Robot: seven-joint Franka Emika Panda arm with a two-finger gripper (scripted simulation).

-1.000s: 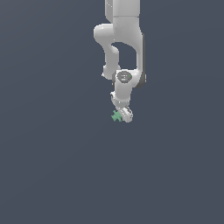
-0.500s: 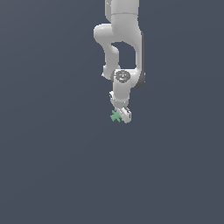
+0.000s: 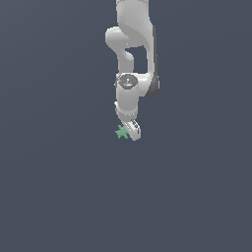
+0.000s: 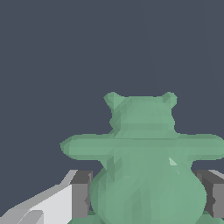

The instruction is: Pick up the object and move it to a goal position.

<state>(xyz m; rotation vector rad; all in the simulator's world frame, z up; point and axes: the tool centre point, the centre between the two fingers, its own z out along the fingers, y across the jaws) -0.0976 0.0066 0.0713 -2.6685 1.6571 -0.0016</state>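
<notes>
Mint-green and chunky, the object (image 4: 144, 162) fills the wrist view: a little figure with two small ear-like bumps on top, two stubby arms jutting sideways and a round belly below. On either side of that belly stand the dark grey pads (image 4: 80, 194) of the fingers, one pressed close to each flank, with white finger metal running off behind the nearer one. The gripper (image 3: 130, 131) is clamped on the object, the jaws narrowed to its width.

In the exterior view the object (image 3: 121, 132) shows as a tiny green star of prongs poking out from the gripper toward the exterior view's left, right at the fingertips. The white arm (image 3: 133, 44) hangs above it, folded at its upper joint, the wrist with its round cap directly over the gripper. Around the object there is only flat slate-grey background (image 3: 59, 197), and nothing shows whether it rests on anything.

Against the picture from a second ago, the arm, gripper and object have shifted a little toward the exterior view's left; the green prongs still peek out at the same side of the fingers.
</notes>
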